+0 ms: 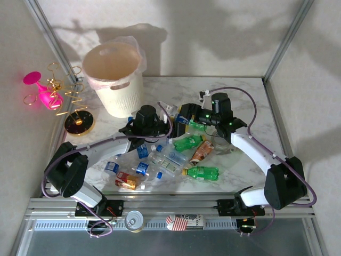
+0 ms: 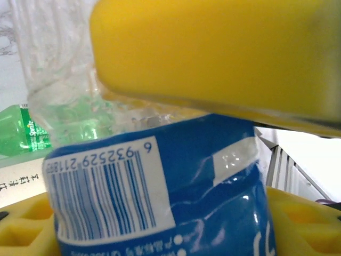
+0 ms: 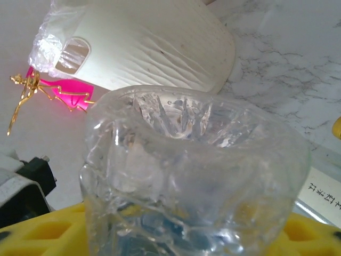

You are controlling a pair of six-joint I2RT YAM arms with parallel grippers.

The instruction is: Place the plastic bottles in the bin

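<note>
The step in hand looks like a hand-over: both arms are raised above the plastic bottles (image 1: 171,160), and nothing they reach for is at the bin (image 1: 121,98) yet. The left hand (image 1: 146,122) is pinching a blue-labelled bottle (image 2: 160,202); in its wrist view the crumpled label fills the gap between the yellow pads (image 2: 213,48) at left and right. The right hand (image 1: 198,114) has the same bottle (image 3: 192,176) between its left and right pads, base towards the camera. I cannot tell whether it is gripping or spread.

Next, as I judge it, the left arm has to swing back and left to the bin, which stands at the far left of the worktop (image 1: 181,88). It should let go only once over the rim. The bin is tall, so the lift must be high, and the thin bottle wall may buckle or slip.

Most of the job is left: green bottles (image 1: 202,173), a brown-labelled bottle (image 1: 202,152) and a red-labelled bottle (image 1: 127,180) lie loose in the middle, some touching.

The worktop is white and marble-patterned, set in a booth of pale walls with metal posts (image 1: 285,40). A pink glass (image 1: 48,97) and a gold wire stand (image 1: 79,120) sit left of the bin, and a tin can (image 1: 133,220) rests on the front rail (image 1: 176,205)
</note>
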